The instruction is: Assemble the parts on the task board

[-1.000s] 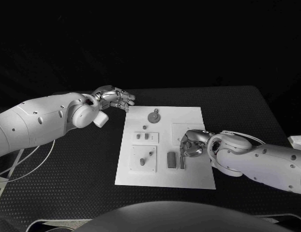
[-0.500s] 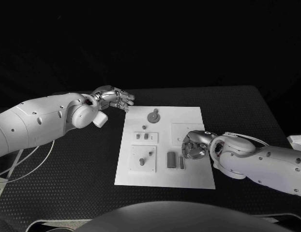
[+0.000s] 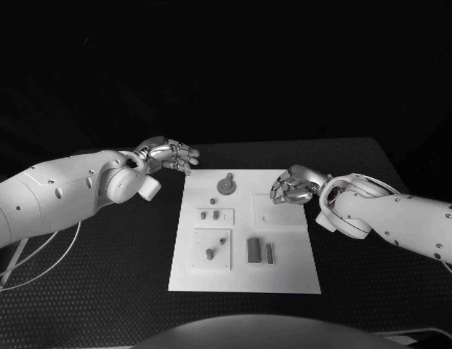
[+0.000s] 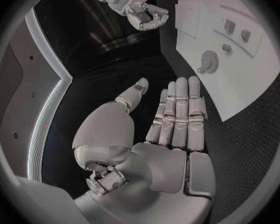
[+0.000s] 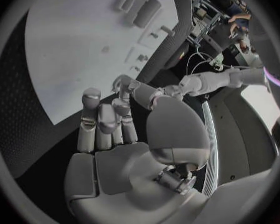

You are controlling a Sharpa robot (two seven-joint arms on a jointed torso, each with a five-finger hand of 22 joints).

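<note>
The task board (image 3: 245,233) lies in the middle of the black table (image 3: 373,240), its long axis running away from the robot, with the parts spread over its surface: a gear-like round piece (image 3: 227,183) near the far end, two small pegs (image 3: 214,214) in a row below it, a slim piece (image 3: 211,252) on the raised square toward the near left, and two bars lying flat just beside it to the right. The right hand (image 3: 292,186) hovers over the board's far right edge, its fingers curled in loosely; the right wrist view shows nothing between them, so it looks clenched on nothing. The left hand (image 3: 169,154) hangs off the board's far left corner, above bare table, fingers straight and side by side with the thumb apart, holding nothing. From the right hand the two bars lie toward the robot, down the board's length, and the gear lies across the board to its left. Either hand sits close to the gear, so the next pick probably depends on which part is wanted; the right hand seems better placed for the bars.
</note>
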